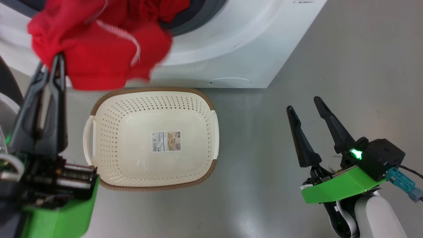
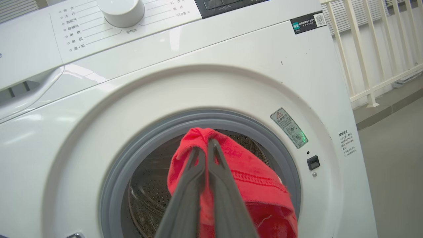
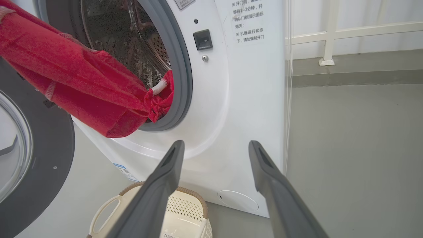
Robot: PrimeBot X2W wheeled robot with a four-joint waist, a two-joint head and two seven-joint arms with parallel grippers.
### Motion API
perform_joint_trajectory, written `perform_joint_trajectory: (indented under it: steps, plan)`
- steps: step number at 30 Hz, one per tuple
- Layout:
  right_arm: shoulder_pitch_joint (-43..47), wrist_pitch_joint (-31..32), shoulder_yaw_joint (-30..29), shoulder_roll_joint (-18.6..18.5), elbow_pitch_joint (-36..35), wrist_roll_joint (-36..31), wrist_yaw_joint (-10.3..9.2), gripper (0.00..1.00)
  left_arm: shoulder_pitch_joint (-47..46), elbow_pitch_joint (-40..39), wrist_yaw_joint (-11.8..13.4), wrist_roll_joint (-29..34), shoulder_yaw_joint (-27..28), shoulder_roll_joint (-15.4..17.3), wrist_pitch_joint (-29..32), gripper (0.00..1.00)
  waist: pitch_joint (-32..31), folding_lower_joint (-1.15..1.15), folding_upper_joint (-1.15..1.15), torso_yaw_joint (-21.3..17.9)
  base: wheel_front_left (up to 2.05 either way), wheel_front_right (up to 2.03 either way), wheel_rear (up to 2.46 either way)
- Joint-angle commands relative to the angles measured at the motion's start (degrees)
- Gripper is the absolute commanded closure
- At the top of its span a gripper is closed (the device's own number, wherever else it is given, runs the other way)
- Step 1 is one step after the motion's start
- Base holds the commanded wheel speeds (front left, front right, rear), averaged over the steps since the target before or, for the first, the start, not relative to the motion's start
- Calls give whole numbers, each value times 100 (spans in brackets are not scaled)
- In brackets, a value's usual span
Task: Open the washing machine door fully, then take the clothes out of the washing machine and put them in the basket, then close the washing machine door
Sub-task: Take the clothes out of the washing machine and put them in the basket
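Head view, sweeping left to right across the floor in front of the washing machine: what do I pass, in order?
In order: left gripper, shut on the clothes → basket → right gripper, open.

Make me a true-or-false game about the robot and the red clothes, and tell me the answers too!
1. The left claw is shut on the clothes. True.
2. The basket already has clothes in it. False: just a sticker shows on its bottom, and the clothes are held up in the air.
3. The right claw is open and holds nothing. True.
4. The washing machine door is closed. False: it is swung open, and one end of the clothes hangs in the round opening of the washing machine.
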Motion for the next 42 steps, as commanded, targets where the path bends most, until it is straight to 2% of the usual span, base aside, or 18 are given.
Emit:
perform_joint_trajectory:
  steps: [1,11,17,31,35,42]
  plan:
    - [126,-25,171,32,-127,40,52,0,51,-381,95,107,292,251,-48,100,-41,0,0,24,0,0,0]
    - [154,-17,173,32,-104,48,52,0,199,-962,208,316,328,326,-98,100,-170,0,0,84,0,0,0]
    - [170,4,190,32,-138,42,52,0,388,-993,220,225,245,295,32,100,-161,0,0,91,0,0,0]
    - [133,44,165,32,-192,-26,52,0,865,78,289,-137,-305,-264,-451,100,24,0,0,42,0,0,0]
    - [114,62,154,32,-201,-37,52,0,873,447,223,-230,-425,-387,-518,100,46,0,0,56,0,0,0]
    - [69,78,176,32,-206,-38,52,0,613,1464,-35,-482,-513,-600,-565,100,109,0,0,32,0,0,0]
